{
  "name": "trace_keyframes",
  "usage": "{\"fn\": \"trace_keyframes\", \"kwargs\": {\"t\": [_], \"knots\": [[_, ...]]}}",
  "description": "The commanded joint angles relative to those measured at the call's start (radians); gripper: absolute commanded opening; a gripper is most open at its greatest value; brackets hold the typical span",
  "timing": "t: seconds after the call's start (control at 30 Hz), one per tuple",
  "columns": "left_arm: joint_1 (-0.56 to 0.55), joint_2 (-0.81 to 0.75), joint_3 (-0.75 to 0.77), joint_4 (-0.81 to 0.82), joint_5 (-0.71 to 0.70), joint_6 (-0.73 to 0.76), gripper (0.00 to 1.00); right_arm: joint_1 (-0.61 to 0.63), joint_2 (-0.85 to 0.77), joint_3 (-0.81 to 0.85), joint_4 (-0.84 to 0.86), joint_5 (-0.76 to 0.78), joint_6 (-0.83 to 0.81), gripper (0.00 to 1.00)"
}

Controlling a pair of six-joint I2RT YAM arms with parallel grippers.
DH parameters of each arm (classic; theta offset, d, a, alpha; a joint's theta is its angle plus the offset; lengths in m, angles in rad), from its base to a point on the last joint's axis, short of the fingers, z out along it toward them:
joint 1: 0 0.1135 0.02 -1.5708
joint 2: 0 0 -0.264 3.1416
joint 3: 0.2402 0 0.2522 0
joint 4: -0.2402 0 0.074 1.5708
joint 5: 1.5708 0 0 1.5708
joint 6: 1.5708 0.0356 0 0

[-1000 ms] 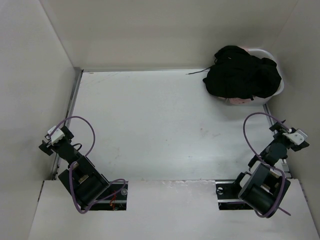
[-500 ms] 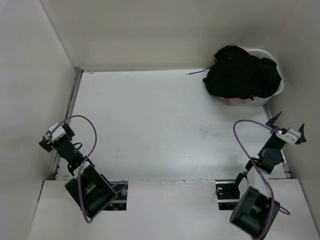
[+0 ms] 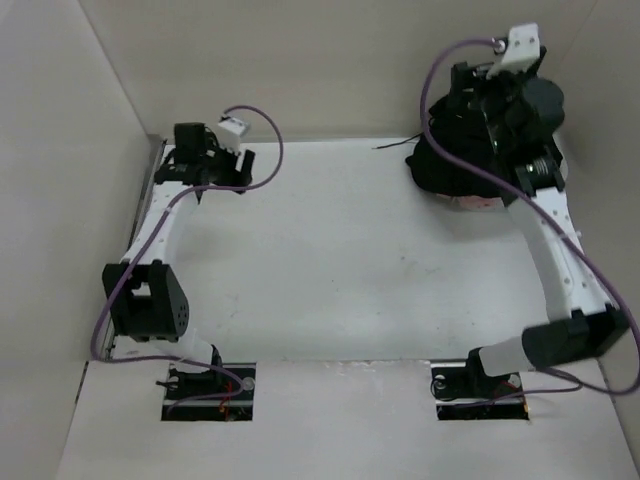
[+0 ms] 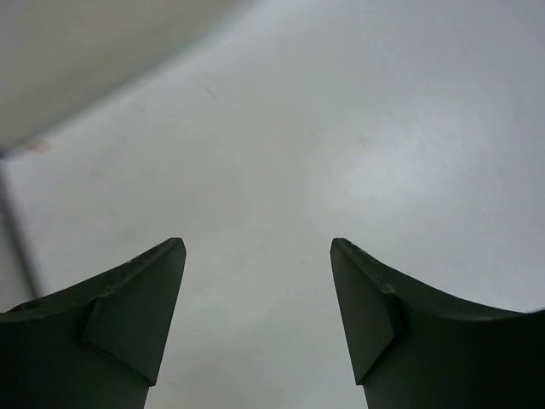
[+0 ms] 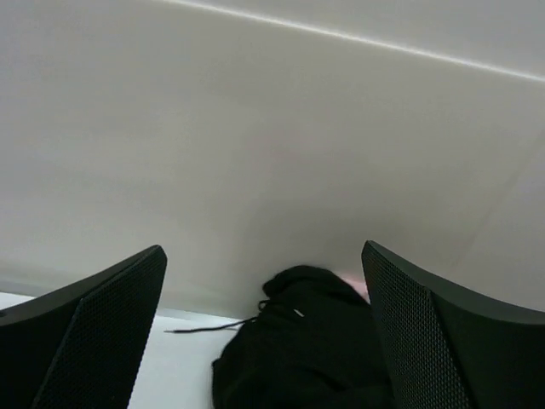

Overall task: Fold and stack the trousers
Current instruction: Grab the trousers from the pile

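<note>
Currently, the trousers (image 3: 442, 166) lie as a crumpled black heap in a pale tub (image 3: 478, 204) at the far right corner of the table (image 3: 330, 250), close to the back wall (image 3: 300, 70). A thin dark drawstring (image 3: 390, 146) trails from the left side of the heap onto the table surface. The heap hides most of the tub; only a light, pinkish sliver shows at its near edge.

The right arm (image 3: 560, 260) reaches along the right side of the table and ends above the heap. The right gripper (image 5: 262, 251) is raised over the trousers with its jaws spread wide and nothing between them. Its wrist view shows the top of the heap low in the frame and the back wall beyond. No contact with the cloth is visible.

The left arm (image 3: 165, 225) extends along the left edge to the far left corner, well apart from the trousers. The left gripper (image 4: 255, 281) hangs over bare table with its jaws apart, gripping nothing.

A purple cable (image 3: 265, 130) loops above each wrist.
</note>
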Motion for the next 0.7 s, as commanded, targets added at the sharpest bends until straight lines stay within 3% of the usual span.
{"fn": "trace_keyframes", "kwargs": {"t": [0.0, 0.2, 0.43, 0.5, 0.53, 0.67], "knots": [[-0.058, 0.039, 0.008, -0.324, 0.022, 0.033, 0.69, -0.026, 0.265, 0.289, -0.576, -0.048, 0.119, 1.0], [-0.097, 0.07, -0.049, -0.26, -0.018, 0.018, 0.7, -0.048, 0.644, 0.661, -0.886, 0.179, 0.206, 1.0], [-0.097, 0.073, -0.119, -0.201, -0.068, 0.004, 0.7, -0.091, 0.758, 0.651, -0.913, 0.252, 0.286, 0.99], [-0.103, 0.071, -0.135, -0.187, -0.088, 0.001, 0.7, -0.097, 0.742, 0.612, -0.897, 0.253, 0.297, 0.81], [-0.106, 0.07, -0.144, -0.183, -0.097, -0.001, 0.7, -0.095, 0.716, 0.58, -0.867, 0.253, 0.298, 0.63], [-0.12, 0.062, -0.155, -0.184, -0.104, -0.001, 0.7, -0.091, 0.627, 0.506, -0.778, 0.311, 0.298, 0.15]]}}
